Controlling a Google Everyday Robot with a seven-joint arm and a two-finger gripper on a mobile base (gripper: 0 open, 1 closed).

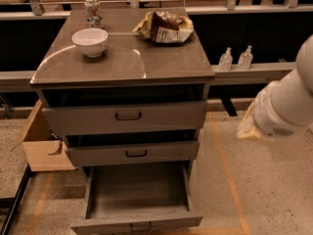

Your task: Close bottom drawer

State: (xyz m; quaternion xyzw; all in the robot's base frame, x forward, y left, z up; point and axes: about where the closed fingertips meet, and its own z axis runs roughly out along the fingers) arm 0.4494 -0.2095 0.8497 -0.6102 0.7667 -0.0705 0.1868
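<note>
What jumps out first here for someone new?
The bottom drawer, pulled far out, lowest in the grey cabinet. Then the white arm at the right edge, its end effector right of the cabinet, apart from every drawer. On top: a white bowl and a snack bag.

A single view is given, taken from high in front of the grey cabinet (122, 65) and tilted downward at moderate range. The bottom drawer (137, 192) is cut by the lower edge; the gripper (246, 127) is caught at centre right, beside the arm (286, 106).
</note>
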